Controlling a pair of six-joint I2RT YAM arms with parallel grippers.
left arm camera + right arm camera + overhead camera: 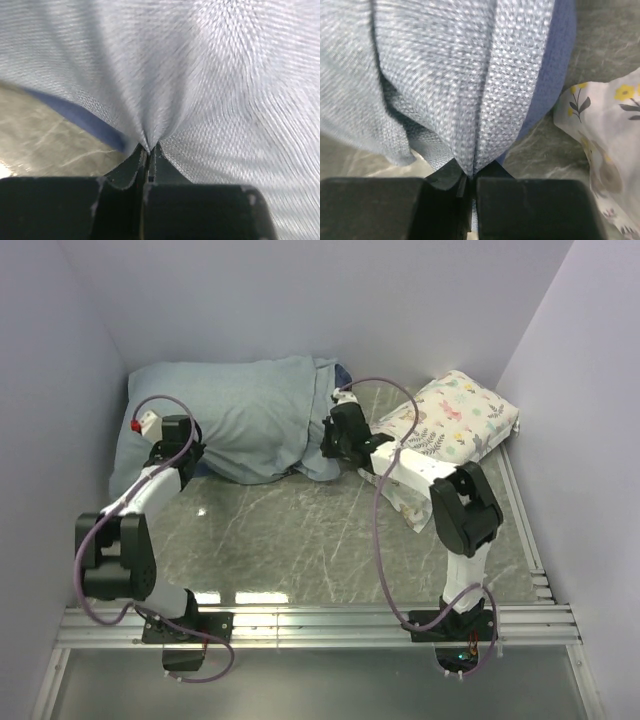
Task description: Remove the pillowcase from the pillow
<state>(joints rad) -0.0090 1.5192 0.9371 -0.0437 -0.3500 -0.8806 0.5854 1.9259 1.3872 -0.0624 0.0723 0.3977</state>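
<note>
The pillowcase (240,415), a dusty grey-blue cloth sack, is lying plump and wrinkled across the far left part of the marbled table (300,540), reaching to the back wall and the left wall. The pillow is sitting inside it, and none of its surface is showing. The left gripper (148,150) is sitting at the near left edge of the pillowcase. Its jaws are pressed together and are pinching a fold of the grey-blue weave, which is fanning upward and outward from the fingertips in tight creases. A strip of the darker blue flap (85,117) is showing to the left of that pinch, just above the table. The right gripper (470,172) is sitting at the near right end of the pillowcase. Its jaws are likewise pressed together and are pinching a raised ridge of the cloth, with the darker blue lining lying directly behind the ridge on the right. Both grippers are therefore touching the pillowcase along its near side, well apart from one another, with most of the sack lying between and beyond them. The floral-print pillow (455,420) is lying to the right of the right gripper, near the far right corner and close beside the pillowcase's blue end.
</note>
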